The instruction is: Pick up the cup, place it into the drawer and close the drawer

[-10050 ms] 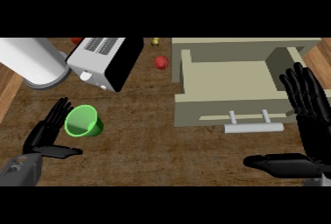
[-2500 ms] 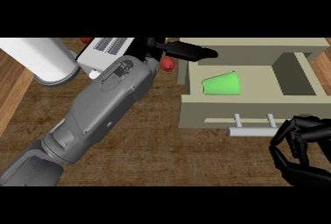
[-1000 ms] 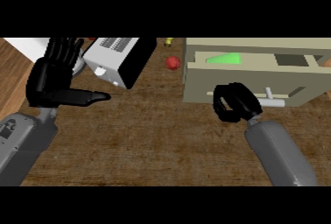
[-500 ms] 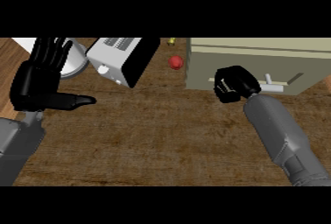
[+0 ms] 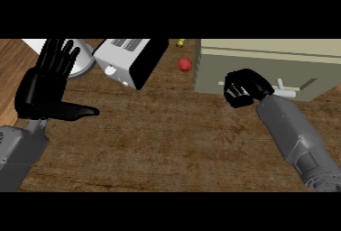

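Cup: not visible anywhere on the counter; judging by the task, it's likely inside the beige box-shaped drawer unit (image 5: 266, 63), but I can't confirm. Drawer front looks flush or nearly so, so closing seems done or almost done. Right hand (image 5: 243, 88) has curled fingers against the drawer front, beside the pale bar handle (image 5: 285, 92), holding nothing. Left hand (image 5: 50, 85) rests open, fingers up, at left, near the white-and-black toaster (image 5: 130, 61). Small red object (image 5: 184, 64) sits between toaster and drawer.
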`<state>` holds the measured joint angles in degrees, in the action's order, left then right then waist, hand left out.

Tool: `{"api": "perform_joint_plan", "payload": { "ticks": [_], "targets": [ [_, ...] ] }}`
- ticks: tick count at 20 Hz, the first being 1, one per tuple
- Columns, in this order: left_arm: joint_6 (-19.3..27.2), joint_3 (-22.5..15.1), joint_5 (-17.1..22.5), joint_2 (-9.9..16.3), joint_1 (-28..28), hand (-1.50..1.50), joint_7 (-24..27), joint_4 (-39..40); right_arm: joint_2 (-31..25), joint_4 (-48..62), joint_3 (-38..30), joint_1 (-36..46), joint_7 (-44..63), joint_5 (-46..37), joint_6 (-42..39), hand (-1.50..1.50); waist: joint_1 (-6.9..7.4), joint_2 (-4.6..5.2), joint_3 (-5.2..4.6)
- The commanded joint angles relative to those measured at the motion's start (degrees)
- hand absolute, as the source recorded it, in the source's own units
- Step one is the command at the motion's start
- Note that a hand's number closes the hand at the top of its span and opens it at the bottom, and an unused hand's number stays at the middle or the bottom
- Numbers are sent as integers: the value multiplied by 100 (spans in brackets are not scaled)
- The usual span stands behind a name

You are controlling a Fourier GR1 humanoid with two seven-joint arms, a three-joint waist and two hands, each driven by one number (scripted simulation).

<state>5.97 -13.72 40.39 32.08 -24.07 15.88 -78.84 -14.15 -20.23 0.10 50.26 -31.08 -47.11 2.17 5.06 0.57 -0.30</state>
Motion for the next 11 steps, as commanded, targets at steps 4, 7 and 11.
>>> {"api": "perform_joint_plan", "payload": {
  "ticks": [4,7,11],
  "targets": [
    [10,-77,-49,-155,-123,-150,-53,37,-476,434,-511,640,324,261,74,150,118,243,60],
    [-195,-104,70,-174,178,-150,14,-119,-614,469,-635,493,159,364,150,150,230,226,58],
    [-237,-54,-22,-120,109,-150,96,17,-664,518,-620,577,72,346,73,150,240,256,53]
  ]
}}
